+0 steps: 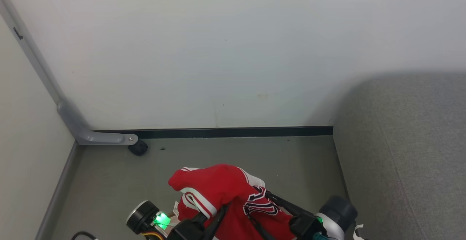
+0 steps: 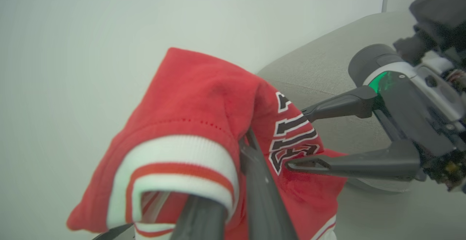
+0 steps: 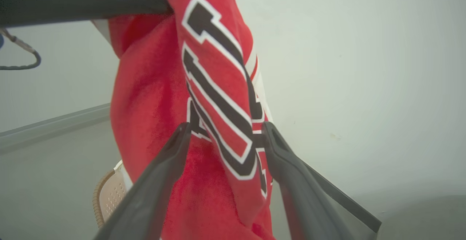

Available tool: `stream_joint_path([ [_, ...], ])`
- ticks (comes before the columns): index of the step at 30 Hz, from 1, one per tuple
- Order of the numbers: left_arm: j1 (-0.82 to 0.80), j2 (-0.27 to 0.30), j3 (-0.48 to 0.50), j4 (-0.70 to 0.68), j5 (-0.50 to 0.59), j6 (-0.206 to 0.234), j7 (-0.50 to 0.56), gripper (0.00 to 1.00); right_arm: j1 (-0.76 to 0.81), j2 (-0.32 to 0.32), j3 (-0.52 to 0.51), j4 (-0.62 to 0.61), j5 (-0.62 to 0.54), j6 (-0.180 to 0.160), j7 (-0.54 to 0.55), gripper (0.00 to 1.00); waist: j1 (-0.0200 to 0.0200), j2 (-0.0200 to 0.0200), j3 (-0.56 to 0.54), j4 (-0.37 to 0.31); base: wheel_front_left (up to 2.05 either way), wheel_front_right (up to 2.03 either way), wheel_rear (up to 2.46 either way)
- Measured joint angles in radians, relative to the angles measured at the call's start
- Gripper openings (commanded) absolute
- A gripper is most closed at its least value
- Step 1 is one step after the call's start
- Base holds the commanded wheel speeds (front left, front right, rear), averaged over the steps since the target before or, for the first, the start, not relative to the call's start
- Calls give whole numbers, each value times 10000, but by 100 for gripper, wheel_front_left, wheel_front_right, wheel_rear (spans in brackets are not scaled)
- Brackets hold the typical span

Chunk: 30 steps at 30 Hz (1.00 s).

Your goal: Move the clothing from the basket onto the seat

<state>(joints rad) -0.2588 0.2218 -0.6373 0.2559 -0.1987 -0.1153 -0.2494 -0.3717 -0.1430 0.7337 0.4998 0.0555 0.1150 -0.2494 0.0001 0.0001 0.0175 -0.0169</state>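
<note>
The red clothing with white striped trim and dark lettering hangs bunched above the floor, draped over my left gripper, which is shut on it. In the left wrist view the fingers pinch the fabric beside the cuff. My right gripper is open, its fingers either side of the lettered fold, as the right wrist view and the left wrist view show. A bit of the basket peeks out low behind the garment. The grey seat lies to the right.
A pale wall with a black skirting strip closes the back. A grey metal frame leg with a black caster stands at the left corner. Grey floor lies between the garment and the wall.
</note>
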Motion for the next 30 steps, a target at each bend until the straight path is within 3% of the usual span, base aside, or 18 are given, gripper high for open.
stream_joint_path([
  [14,0,236,-903,-842,232,-92,0,0,-344,462,479,930,-25,81,0,100,-1,0,-27,65,0,0,0],
  [30,6,364,-1335,-1007,61,-98,0,0,-346,677,583,1114,336,81,0,100,-1,0,33,173,0,0,0],
])
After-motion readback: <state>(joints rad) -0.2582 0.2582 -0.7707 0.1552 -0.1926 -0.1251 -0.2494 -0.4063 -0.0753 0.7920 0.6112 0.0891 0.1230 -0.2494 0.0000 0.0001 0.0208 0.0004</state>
